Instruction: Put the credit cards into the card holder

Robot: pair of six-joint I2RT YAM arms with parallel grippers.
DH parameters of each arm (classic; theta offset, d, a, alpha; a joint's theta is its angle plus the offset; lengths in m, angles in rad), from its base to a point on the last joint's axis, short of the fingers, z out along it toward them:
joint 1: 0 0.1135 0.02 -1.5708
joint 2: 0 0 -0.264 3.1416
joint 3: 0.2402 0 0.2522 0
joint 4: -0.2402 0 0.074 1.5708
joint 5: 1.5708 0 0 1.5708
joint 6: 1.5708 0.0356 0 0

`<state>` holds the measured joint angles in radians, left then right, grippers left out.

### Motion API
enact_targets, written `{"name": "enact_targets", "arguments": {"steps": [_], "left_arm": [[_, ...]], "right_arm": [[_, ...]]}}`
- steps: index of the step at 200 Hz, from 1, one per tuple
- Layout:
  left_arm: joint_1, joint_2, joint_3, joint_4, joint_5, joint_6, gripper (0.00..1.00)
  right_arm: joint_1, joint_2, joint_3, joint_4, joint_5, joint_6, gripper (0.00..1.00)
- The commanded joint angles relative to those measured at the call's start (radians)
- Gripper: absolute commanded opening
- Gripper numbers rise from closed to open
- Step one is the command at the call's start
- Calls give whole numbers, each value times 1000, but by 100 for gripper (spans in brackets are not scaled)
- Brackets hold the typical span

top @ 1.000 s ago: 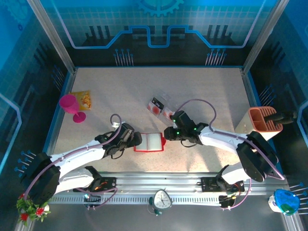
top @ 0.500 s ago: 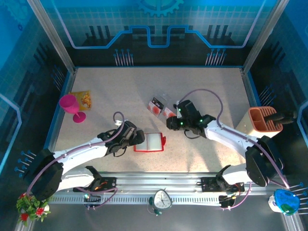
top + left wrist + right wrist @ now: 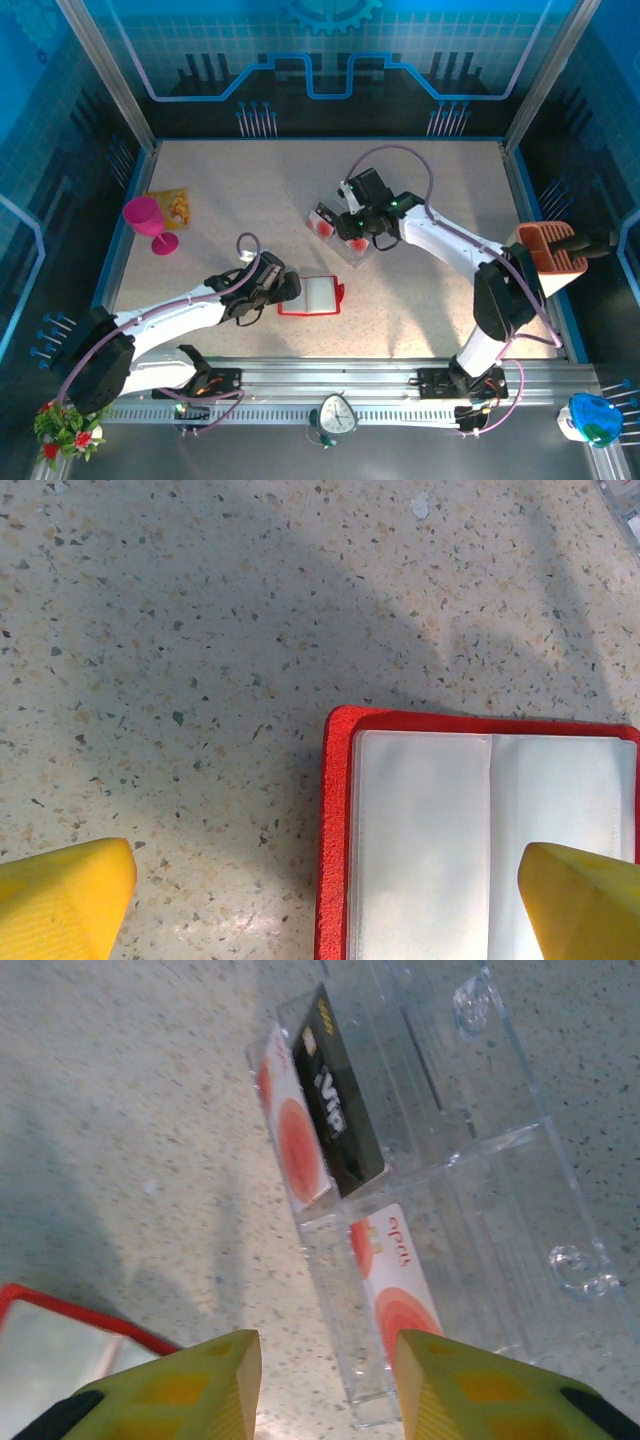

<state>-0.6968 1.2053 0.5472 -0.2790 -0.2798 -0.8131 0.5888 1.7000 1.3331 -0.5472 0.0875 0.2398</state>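
Note:
The card holder (image 3: pixel 315 295) lies open on the table, a red wallet with its pale inside up (image 3: pixel 480 830). My left gripper (image 3: pixel 288 290) hangs open over its left edge, one yellow finger (image 3: pixel 60 900) on the bare table side and the other over the wallet. Three credit cards sit in a clear plastic tray: a black one and two white ones with red rounds (image 3: pixel 400 1280). My right gripper (image 3: pixel 325 1385) is open just above the near end of the tray, holding nothing. From above, it (image 3: pixel 352 228) hovers by the cards (image 3: pixel 325 220).
A pink goblet (image 3: pixel 150 222) and a yellow-orange packet (image 3: pixel 170 205) stand at the far left. An orange-brown two-slot rack (image 3: pixel 548 247) sits at the right edge. The wallet's red corner (image 3: pixel 60 1325) shows at lower left in the right wrist view.
My right arm has swung away from the wallet's right edge, up and back to the cards, and its jaws have widened. The left gripper has stayed open by the wallet.

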Motion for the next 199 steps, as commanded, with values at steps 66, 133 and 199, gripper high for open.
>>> {"name": "enact_targets", "arguments": {"steps": [66, 133, 199], "left_arm": [[-6, -7, -10, 3, -15, -6, 99], [-6, -8, -11, 6, -17, -6, 99], [-7, -12, -9, 1, -17, -6, 99]], "right_arm": [[6, 173, 132, -133, 162, -128, 39], [14, 210, 134, -138, 165, -146, 27], [14, 155, 126, -139, 106, -178, 0]]}}
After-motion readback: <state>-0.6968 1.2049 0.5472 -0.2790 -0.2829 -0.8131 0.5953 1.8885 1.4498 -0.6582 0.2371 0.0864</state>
